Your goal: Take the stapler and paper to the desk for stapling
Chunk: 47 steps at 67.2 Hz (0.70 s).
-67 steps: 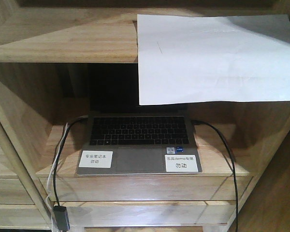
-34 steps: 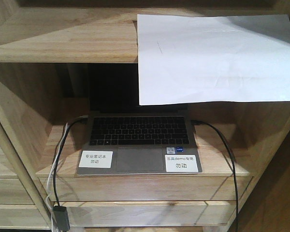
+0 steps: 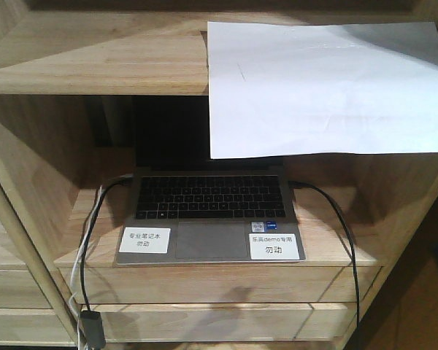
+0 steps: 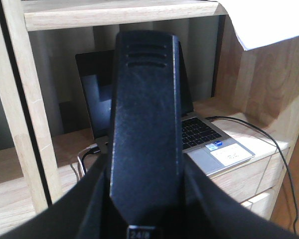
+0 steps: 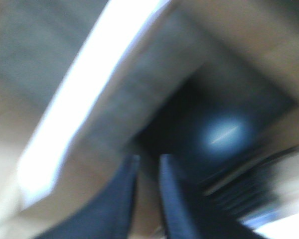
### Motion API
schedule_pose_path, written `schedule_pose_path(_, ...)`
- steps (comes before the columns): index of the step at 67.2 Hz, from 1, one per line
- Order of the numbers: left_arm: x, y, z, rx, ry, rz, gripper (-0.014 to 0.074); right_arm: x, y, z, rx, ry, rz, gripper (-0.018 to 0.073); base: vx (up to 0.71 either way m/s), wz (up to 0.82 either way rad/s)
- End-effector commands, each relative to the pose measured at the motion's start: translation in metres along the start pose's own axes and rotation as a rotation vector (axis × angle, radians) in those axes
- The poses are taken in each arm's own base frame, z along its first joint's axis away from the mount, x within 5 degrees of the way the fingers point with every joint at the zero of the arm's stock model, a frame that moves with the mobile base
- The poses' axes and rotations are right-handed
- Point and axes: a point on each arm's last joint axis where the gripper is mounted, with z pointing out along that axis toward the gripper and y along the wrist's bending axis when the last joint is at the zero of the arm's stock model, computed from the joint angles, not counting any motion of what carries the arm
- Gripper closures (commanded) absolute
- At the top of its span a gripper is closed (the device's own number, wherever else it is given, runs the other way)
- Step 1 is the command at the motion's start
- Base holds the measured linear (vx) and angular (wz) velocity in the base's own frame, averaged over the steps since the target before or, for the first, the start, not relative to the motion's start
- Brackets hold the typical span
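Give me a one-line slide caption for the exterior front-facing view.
White paper overhanging the upper shelf, its edge hanging above an open laptop on the lower shelf.

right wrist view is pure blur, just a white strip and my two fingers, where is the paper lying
Observer: The paper lies on the top shelf, its front part overhanging the edge and drooping over the compartment below.
Operator: whats under it
Observer: An open laptop on the lower shelf, two white labels on its palm rest.
Operator: anything to snag on
Observer: A black cable leaves the laptop's right side and drops past the shelf front.
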Motion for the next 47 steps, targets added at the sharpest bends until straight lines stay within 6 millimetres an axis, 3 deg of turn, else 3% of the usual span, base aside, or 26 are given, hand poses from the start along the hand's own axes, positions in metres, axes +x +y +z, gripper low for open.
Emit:
schedule_pose_path(1,-0.019,0.0,-0.003,0.001,-0.136,-0.012,0.0603,0.005,0.009,0.01,-0.17,0.04,0.068,0.0279,0.0,0.0)
schedule_pose_path(13,-0.019,0.0,-0.003,0.001,-0.136,-0.012,0.0603,-0.001,0.018,0.04,-0.281,0.083,0.139,0.0081,0.0,0.0)
schedule_pose_path(20,-0.019,0.0,-0.003,0.001,-0.136,-0.012,0.0603,-0.007,0.024,0.058,-0.325,0.095,0.14,0.002,0.0,0.0)
schedule_pose_path(47,-0.019,0.0,-0.003,0.001,-0.136,-0.012,0.0603,-0.029,0.033,0.115,-0.349,0.062,0.152,0.0001,0.0,0.0)
